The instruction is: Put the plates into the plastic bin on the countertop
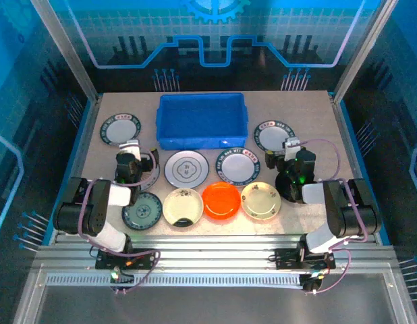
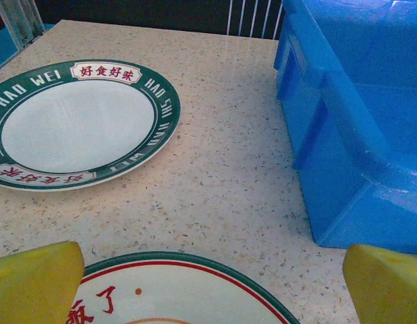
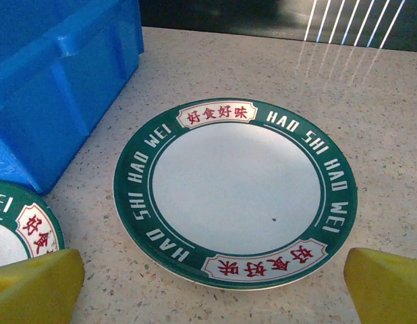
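Observation:
The blue plastic bin (image 1: 202,120) stands empty at the back middle of the countertop (image 1: 310,108). Several plates lie around it. Green-rimmed white ones lie at back left (image 1: 121,129) and back right (image 1: 274,135). In front of the bin are a grey-white one (image 1: 186,168) and a patterned one (image 1: 238,166). The front row holds a teal one (image 1: 142,210), two cream ones (image 1: 183,206) and an orange one (image 1: 220,200). My left gripper (image 1: 131,145) (image 2: 212,273) hangs open over a red-and-green rimmed plate (image 2: 175,293). My right gripper (image 1: 291,145) (image 3: 212,277) is open just short of the back-right plate (image 3: 235,192).
The bin wall (image 2: 357,115) rises close on the right of the left gripper and, in the right wrist view, on the left (image 3: 60,81). Aluminium rails (image 1: 208,253) border the near edge. Bare counter lies between the back-left plate (image 2: 80,125) and the bin.

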